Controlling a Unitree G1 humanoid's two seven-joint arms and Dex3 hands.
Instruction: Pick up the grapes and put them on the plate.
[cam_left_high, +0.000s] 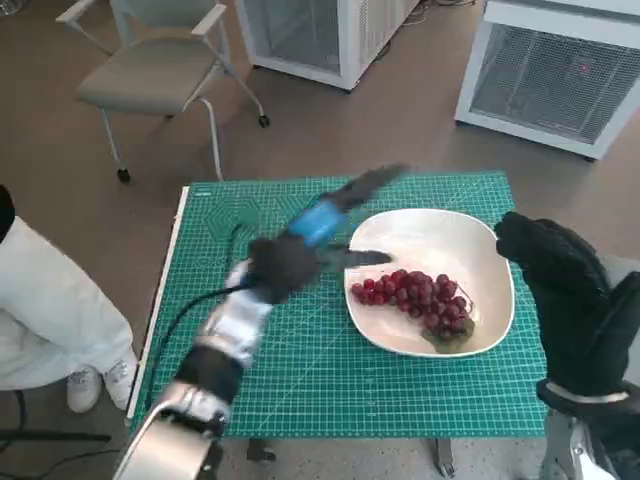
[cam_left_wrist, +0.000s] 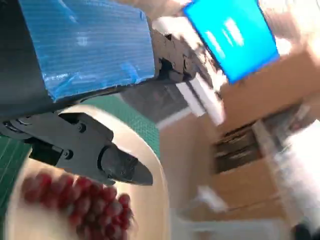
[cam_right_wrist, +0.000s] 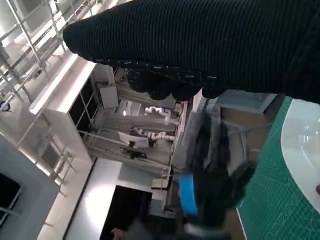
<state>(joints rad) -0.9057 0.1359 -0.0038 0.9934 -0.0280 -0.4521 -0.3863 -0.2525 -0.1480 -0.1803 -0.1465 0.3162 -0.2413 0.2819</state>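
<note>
A bunch of red grapes (cam_left_high: 418, 300) lies on the white plate (cam_left_high: 480, 255), toward its near side. My left hand (cam_left_high: 318, 232) hovers over the plate's left rim, blurred, fingers spread, holding nothing. In the left wrist view its black fingers (cam_left_wrist: 95, 155) hang just above the grapes (cam_left_wrist: 85, 202) and the plate (cam_left_wrist: 150, 165). My gloved right hand (cam_left_high: 560, 275) is raised at the plate's right edge and I cannot tell how its fingers lie. The right wrist view shows the glove (cam_right_wrist: 210, 45), the blurred left hand (cam_right_wrist: 205, 195) and a slice of the plate (cam_right_wrist: 300, 145).
The green cutting mat (cam_left_high: 300, 370) covers the small table. A grey chair (cam_left_high: 150, 70) stands at the far left and white cabinets (cam_left_high: 560, 70) at the back. A person in white (cam_left_high: 50, 310) sits at the left, a shoe (cam_left_high: 85, 390) by the table.
</note>
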